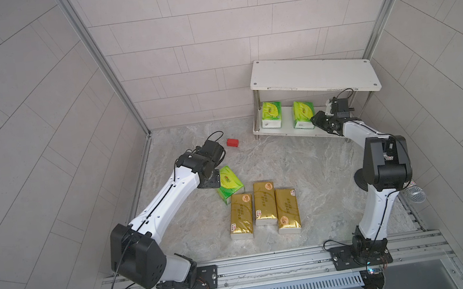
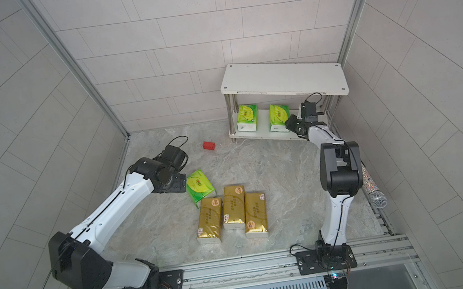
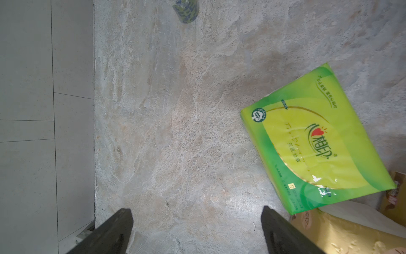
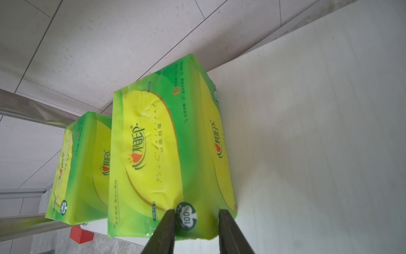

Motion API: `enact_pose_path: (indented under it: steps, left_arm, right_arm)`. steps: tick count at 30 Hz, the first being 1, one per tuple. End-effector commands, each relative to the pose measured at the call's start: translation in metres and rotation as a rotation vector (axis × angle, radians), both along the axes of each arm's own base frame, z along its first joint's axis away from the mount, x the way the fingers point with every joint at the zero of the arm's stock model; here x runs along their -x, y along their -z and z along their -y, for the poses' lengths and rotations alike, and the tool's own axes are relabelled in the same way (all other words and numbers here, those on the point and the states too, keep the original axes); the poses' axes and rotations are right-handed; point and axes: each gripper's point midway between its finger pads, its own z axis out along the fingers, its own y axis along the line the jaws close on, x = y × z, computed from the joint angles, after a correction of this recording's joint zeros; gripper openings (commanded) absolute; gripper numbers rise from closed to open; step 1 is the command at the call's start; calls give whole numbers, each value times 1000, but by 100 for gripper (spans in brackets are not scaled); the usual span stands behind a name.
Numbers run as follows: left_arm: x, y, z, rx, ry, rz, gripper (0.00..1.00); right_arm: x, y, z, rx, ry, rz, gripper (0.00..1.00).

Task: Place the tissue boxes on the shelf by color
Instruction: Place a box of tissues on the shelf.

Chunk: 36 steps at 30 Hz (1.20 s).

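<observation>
Green sorting two-thirds done

Right gripper (image 4: 196, 211) clamps a green pack (image 4: 167, 149) upright on the lower board of the shelf (image 1: 315, 75) beside its twin (image 4: 83, 167), grouping by colour. Left gripper (image 3: 196, 209), spread wide, hovers beside the loose green pack (image 3: 318, 140); gold packs (image 1: 264, 203) untouched.

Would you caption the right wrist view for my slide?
Right gripper pinches a green tissue pack on the shelf's lower board.

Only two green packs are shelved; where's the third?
In both top views the third green pack lies by the left gripper, next to the leftmost gold pack.
</observation>
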Motion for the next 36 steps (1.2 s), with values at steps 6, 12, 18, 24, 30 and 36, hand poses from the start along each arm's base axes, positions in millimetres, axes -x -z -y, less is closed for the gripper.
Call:
enact_pose_path:
  steps: [6,12,18,24,30,36]
  left_arm:
    - [-3,0,-3,-13,-2,0,100]
    - [-4,1,-3,-12,0,-2,100]
    - [-5,2,-3,-9,-2,-3,100]
    - [-4,1,-5,-10,-4,-1,100]
    - [-5,1,-4,-7,-4,-3,100]
    - [-5,0,-4,-3,-5,1,100]
  right_arm:
    - [16,0,2,13,14,-43,35]
    - [16,-4,-1,5,10,-34,35]
    - [13,-9,-9,-2,-3,-20,35]
    - [13,-13,-8,-3,3,-15,35]
    - [12,-18,-9,-15,7,-3,35]
    - [13,-23,-11,-27,8,8,36]
